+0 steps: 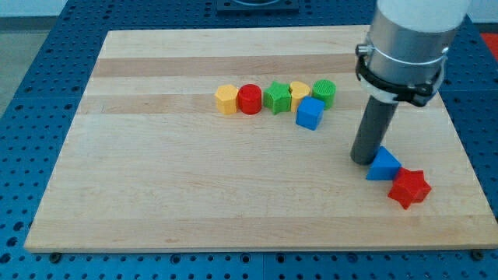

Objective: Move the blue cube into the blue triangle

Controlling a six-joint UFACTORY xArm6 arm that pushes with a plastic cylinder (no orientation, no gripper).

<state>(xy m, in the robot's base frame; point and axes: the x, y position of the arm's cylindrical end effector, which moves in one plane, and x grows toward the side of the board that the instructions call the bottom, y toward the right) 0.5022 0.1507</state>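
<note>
The blue cube (310,113) sits right of the board's centre, just below a row of blocks. The blue triangle (383,164) lies lower down at the view's right, touching a red star (409,188) on its lower right. My tip (362,159) stands on the board right beside the triangle's left edge, about touching it. The tip is to the right of and below the blue cube, well apart from it.
A row above the cube holds a yellow hexagon (226,99), a red cylinder (250,99), a green star (276,97), a yellow block (299,91) and a green cylinder (324,92). The wooden board (156,194) lies on a blue perforated table.
</note>
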